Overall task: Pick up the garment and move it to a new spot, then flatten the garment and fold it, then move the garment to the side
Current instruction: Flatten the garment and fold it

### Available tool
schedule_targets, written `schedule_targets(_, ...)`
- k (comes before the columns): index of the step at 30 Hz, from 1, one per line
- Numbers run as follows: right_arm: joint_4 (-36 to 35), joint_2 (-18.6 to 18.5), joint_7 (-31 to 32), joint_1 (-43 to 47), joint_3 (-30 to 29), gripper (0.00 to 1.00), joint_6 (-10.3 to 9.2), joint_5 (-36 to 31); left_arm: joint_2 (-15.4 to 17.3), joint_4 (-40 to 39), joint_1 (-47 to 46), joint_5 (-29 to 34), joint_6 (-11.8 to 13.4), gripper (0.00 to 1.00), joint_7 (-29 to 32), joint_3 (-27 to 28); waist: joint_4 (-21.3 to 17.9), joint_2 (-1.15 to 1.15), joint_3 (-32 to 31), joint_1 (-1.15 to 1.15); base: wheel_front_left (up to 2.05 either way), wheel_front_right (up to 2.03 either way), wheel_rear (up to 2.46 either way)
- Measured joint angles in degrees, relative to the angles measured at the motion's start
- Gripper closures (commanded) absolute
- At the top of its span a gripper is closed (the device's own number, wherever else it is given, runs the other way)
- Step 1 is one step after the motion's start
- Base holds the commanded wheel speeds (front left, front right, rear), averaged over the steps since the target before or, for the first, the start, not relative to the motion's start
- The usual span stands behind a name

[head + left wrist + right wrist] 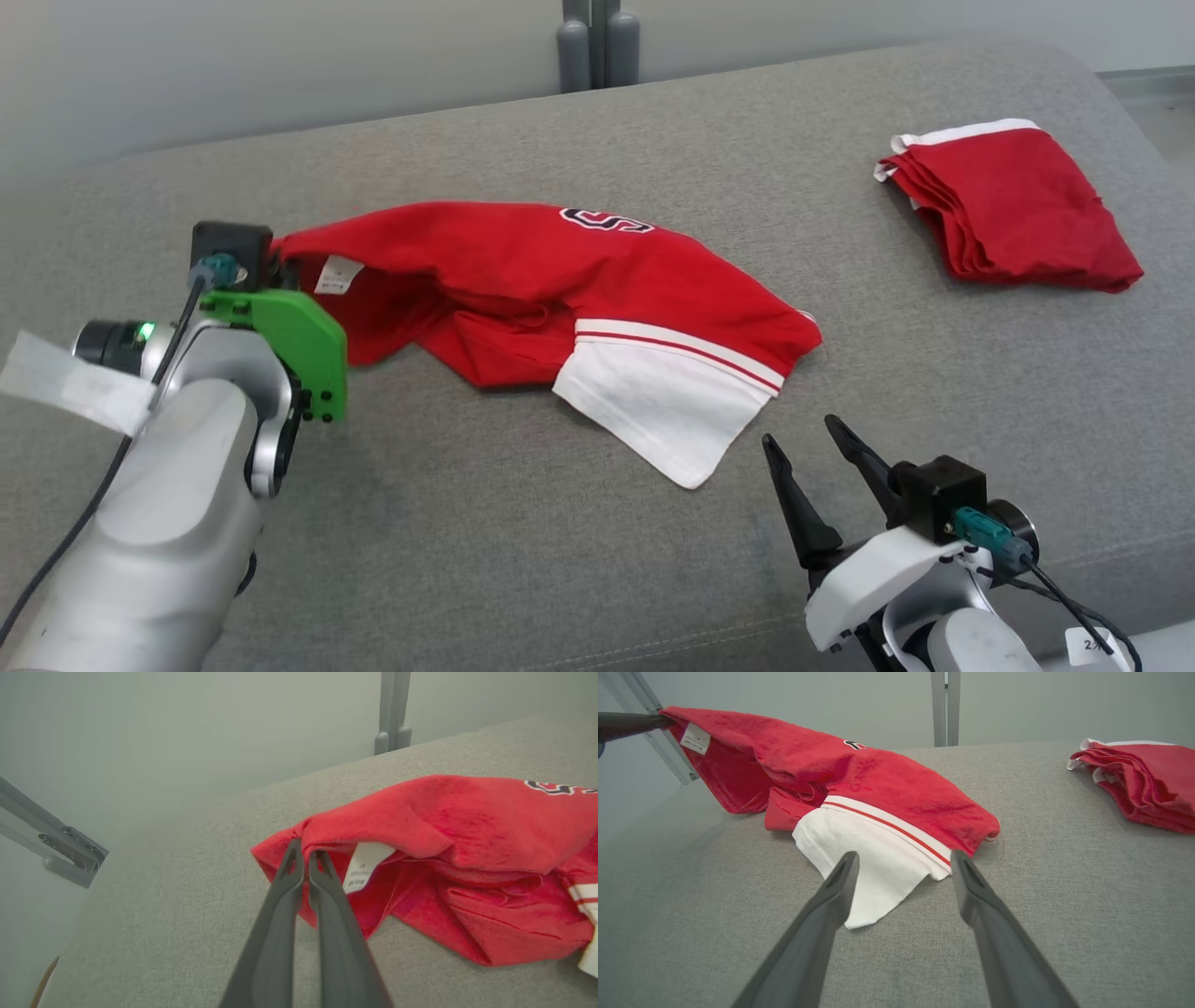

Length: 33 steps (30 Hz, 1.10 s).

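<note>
Right gripper [798, 429], spread and empty, is hovering near the red garment [560, 271] on the worktop [467, 523], whose labelled edge the left gripper [307, 851] is pinching tight and holding raised; pick-up seemingly underway, next calling for carrying it to a new spot.

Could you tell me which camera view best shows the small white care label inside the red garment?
The left wrist view: the small white care label is closest and largest there, just beside the left gripper shut on the red garment. The head and right wrist views show it as a tiny white tag.
</note>
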Motion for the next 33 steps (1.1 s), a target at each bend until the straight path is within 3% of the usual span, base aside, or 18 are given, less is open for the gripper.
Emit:
schedule_targets(8,-0.96,0.01,1.01,0.52,-0.36,0.0,0.0,-0.56,4.26,-7.99,9.01,-3.38,2.94,1.0,-0.73,3.21,4.0,0.0,-0.5,0.0,0.0,0.0,0.0)
schedule_targets(11,-1.53,0.01,1.38,1.16,-0.47,0.0,0.0,-0.73,7.05,-15.29,14.25,-3.74,5.53,1.0,0.63,3.82,5.56,0.0,-1.07,0.0,0.0,0.0,0.0)
schedule_targets(16,-2.03,0.02,1.83,1.53,-0.48,0.0,0.0,-0.87,9.09,-20.42,19.91,-4.22,8.4,1.0,1.89,4.32,6.76,0.0,-1.38,0.0,0.0,0.0,0.0)
schedule_targets(21,-2.57,0.01,2.41,1.53,-0.42,0.0,0.0,-1.1,9.57,-21.95,25.88,-5.19,10.44,1.0,2.14,4.24,7.42,0.0,-1.1,0.0,0.0,0.0,0.0)
schedule_targets(25,-2.72,0.01,2.8,1.5,-0.4,0.0,0.0,-1.38,8.73,-20.25,28.32,-5.3,10.62,1.0,0.65,3.31,7.44,0.0,-0.75,0.0,0.0,0.0,0.0)
schedule_targets(26,-2.75,0.01,2.86,1.5,-0.43,0.0,0.0,-1.38,8.31,-19.64,28.67,-5.37,10.62,0.89,0.34,3.15,7.43,0.0,-0.69,0.0,0.0,0.0,0.0)
schedule_targets(27,-2.76,0.01,2.87,1.5,-0.46,0.0,0.0,-1.4,7.84,-19.03,28.97,-5.37,10.66,0.51,-0.42,3.09,7.42,0.0,-0.65,0.0,0.0,0.0,0.0)
schedule_targets(28,-2.75,0.01,2.9,1.49,-0.46,0.0,0.0,-1.43,7.4,-18.37,29.07,-5.33,10.66,0.0,-1.26,2.87,7.41,0.0,-0.65,0.0,0.0,0.0,0.0)
schedule_targets(33,-2.55,0.02,3.04,1.5,-0.45,0.0,0.0,-1.45,4.74,-15.84,30.51,-6.91,10.61,0.0,-3.49,3.32,7.36,0.0,-1.01,0.0,0.0,0.0,0.0)
